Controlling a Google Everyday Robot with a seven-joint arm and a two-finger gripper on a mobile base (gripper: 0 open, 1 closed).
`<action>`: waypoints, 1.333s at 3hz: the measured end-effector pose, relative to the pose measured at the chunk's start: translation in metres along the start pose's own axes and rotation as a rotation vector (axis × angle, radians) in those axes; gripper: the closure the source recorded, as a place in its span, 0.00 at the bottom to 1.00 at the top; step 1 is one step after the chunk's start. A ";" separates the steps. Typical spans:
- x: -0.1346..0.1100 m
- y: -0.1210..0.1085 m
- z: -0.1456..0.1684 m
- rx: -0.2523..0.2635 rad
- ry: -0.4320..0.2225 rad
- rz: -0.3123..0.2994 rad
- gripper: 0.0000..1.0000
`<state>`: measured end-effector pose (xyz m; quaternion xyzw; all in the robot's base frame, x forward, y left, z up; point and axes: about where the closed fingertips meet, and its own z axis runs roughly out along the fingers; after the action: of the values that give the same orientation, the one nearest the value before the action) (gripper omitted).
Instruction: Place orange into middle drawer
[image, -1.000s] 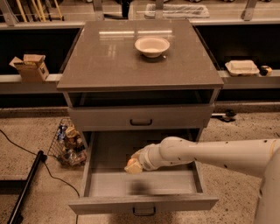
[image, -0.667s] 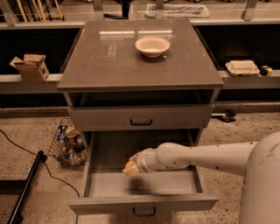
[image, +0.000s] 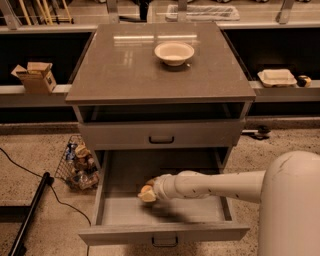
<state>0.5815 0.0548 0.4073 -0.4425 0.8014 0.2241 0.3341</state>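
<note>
The middle drawer (image: 120, 212) stands pulled out and the gripper (image: 148, 193) is inside it, left of its middle, with the orange (image: 145, 190) at its tip; whether it grips or has released the fruit I cannot tell, so letting go and withdrawing likely remain.

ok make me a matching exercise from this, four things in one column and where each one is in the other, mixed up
Things
1. bowl
2. orange
3. cardboard box
4. wire basket

Places
A. on the floor, left of the cabinet
B. at the tip of the tool, in the open middle drawer
C. on the cabinet top
D. on the left shelf

Pairs: 1-C, 2-B, 3-D, 4-A
</note>
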 end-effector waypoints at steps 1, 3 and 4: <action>0.007 -0.008 0.017 -0.007 -0.011 0.026 0.60; 0.014 -0.018 0.027 -0.027 -0.039 0.059 0.15; 0.016 -0.023 0.022 -0.053 -0.070 0.082 0.00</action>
<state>0.6028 0.0485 0.3791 -0.4097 0.8005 0.2743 0.3407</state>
